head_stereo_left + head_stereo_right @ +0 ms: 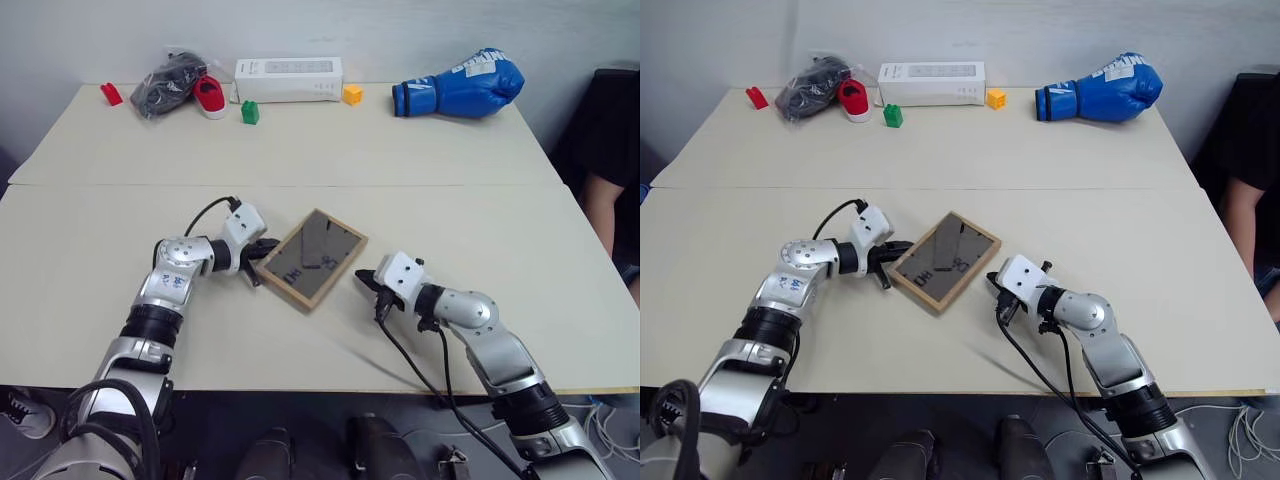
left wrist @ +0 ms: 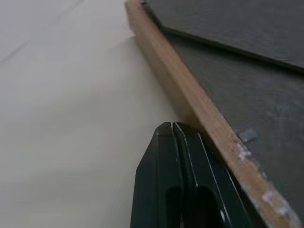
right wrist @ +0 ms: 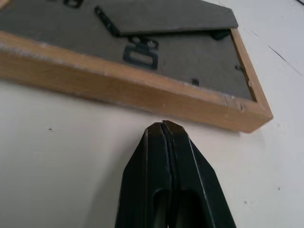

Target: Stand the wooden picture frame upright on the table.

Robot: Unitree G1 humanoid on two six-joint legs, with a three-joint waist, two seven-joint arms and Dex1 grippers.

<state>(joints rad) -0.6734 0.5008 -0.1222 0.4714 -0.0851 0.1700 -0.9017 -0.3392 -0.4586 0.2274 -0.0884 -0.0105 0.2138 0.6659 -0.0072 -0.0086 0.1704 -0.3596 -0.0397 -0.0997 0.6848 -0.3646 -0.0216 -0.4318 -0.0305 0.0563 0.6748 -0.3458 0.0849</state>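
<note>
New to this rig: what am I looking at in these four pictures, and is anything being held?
Two pictures come from a humanoid robot's head, looking down over its arms; the other two come from cameras on each wrist. A small light-wood picture frame lies face down, dark grey back up, on the pale beige table. The left gripper and right gripper, each with two black fingers, are shut beside opposite edges of the frame, holding nothing. Along the far edge lie a blue boxing glove and a long white box.

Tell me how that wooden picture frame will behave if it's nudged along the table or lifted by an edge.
The picture frame lies flat, back side up, so it will probably slide on the smooth table rather than tip or roll. Its wooden rim looks rigid, so it should lift in one piece. The fold-out stand on the back may swing loose when raised.
</note>
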